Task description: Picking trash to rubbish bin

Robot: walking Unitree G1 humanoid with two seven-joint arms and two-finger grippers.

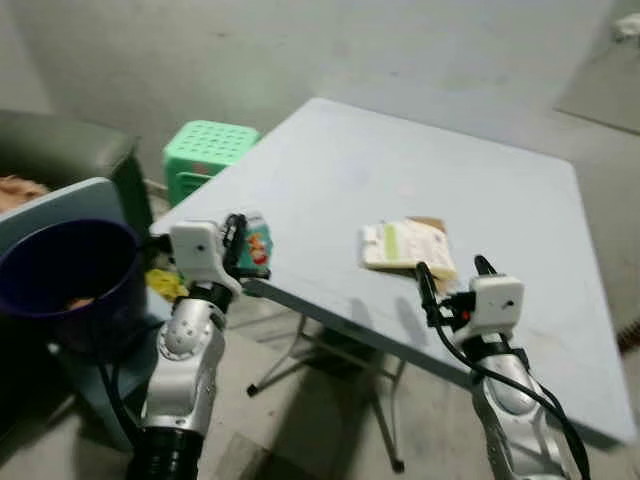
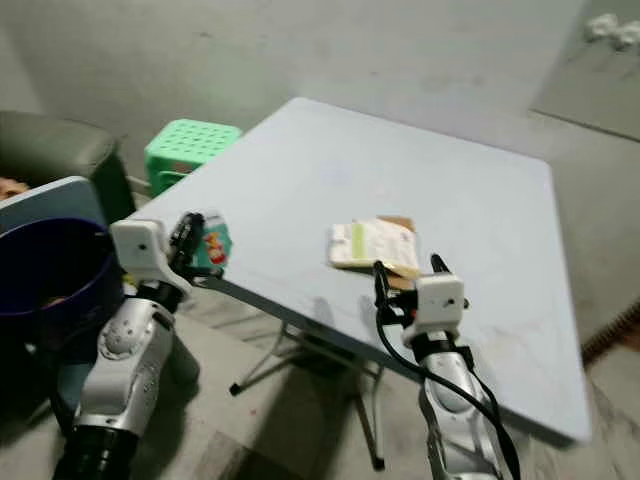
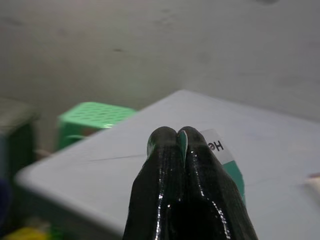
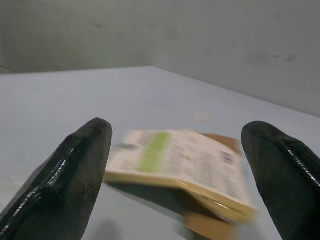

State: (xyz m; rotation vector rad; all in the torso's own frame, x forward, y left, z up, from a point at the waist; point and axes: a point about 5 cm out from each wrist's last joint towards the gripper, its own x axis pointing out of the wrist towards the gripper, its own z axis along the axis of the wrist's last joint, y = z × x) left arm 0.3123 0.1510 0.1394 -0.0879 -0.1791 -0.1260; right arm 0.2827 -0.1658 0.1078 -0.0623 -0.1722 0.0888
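Note:
My left gripper [image 1: 238,245] is shut on a small teal and white packet [image 1: 257,243], held over the near left corner of the pale table [image 1: 350,170]; the left wrist view shows the packet [image 3: 220,155] pinched between the fingertips [image 3: 165,137]. A flat yellow-green and cream wrapper [image 1: 405,245] lies on the table. My right gripper [image 1: 452,270] stands open just in front of it, and the right wrist view shows the wrapper [image 4: 180,167] between the spread fingers [image 4: 75,170]. The dark blue rubbish bin [image 1: 60,275] stands on a light blue chair at my left.
A green plastic stool [image 1: 205,155] sits beyond the table's left corner. A dark seat [image 1: 70,150] is behind the bin. A yellow object [image 1: 168,285] lies on the light blue chair near the bin. The table's folding metal legs [image 1: 300,350] stand under its near edge.

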